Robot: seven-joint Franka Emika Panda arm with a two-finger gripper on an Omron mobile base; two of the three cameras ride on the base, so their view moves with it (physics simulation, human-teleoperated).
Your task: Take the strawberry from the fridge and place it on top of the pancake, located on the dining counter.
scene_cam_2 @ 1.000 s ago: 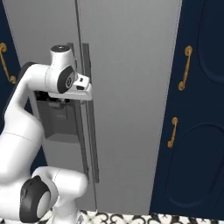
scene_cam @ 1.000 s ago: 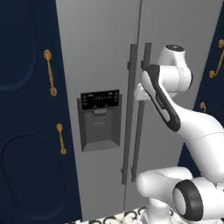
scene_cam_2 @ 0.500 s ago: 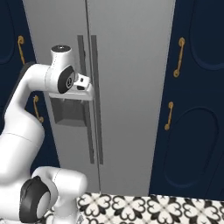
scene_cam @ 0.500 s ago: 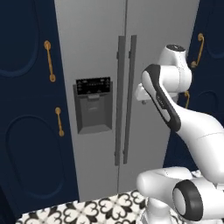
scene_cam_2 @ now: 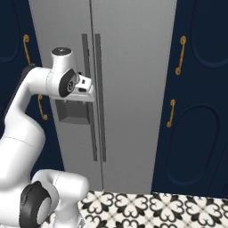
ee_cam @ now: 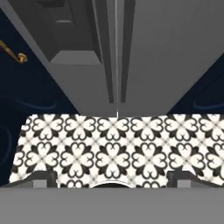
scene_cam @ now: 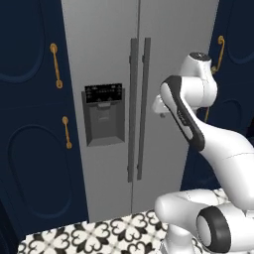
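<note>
The light-grey two-door fridge (scene_cam: 163,59) stands ahead with both doors closed, its two vertical handles (scene_cam: 138,109) meeting at the middle. The black dispenser panel (scene_cam: 103,93) sits on the left door. My gripper (ee_cam: 113,179) hangs in front of the fridge, tilted down toward the floor; its fingertips (ee_cam: 43,176) stand far apart with nothing between them, so it is open. The hand (scene_cam_2: 84,84) is level with the dispenser, short of the doors. The strawberry is hidden behind the closed doors. The pancake and the dining counter are out of view.
Navy cabinets with gold handles (scene_cam: 56,64) (scene_cam_2: 180,54) flank the fridge on both sides. Black-and-white patterned floor tiles (ee_cam: 113,144) run between my base and the fridge's foot.
The whole picture has shifted: the base has backed away from the fridge, so more tiled floor shows. The arm keeps the same pose and the doors stay closed.
</note>
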